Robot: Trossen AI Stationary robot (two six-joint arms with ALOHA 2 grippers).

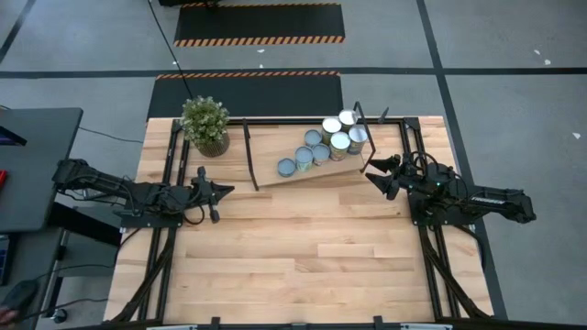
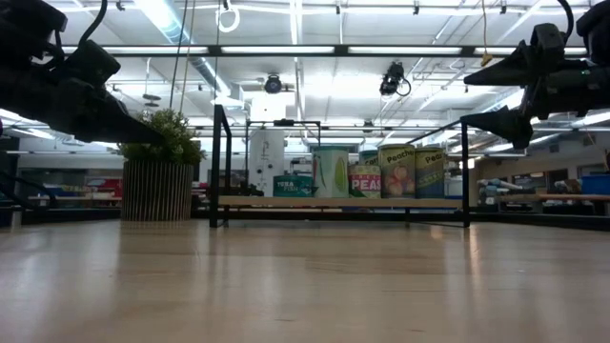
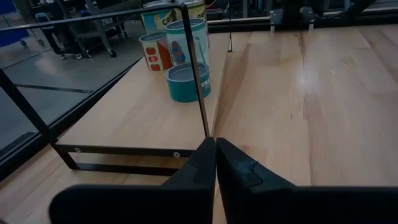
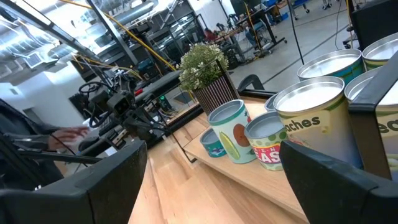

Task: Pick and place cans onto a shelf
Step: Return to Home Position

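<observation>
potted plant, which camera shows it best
High view: the potted plant shows whole, unobstructed. Low view: the left gripper overlaps its leaves. Right wrist view: cans hide its pot's base. Left wrist view: absent.

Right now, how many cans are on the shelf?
8. All stand on the shelf: four cans bunched at its right end, four more trailing diagonally toward its front left. None look hidden from above.

The cans (image 1: 326, 147) stand clustered on the shelf (image 1: 273, 147) at the far side of the worktop (image 1: 303, 247), with the potted plant (image 1: 204, 124) to its left, the left claw (image 1: 226, 190) near its left end and the right claw (image 1: 371, 173) just beside its right end.
</observation>
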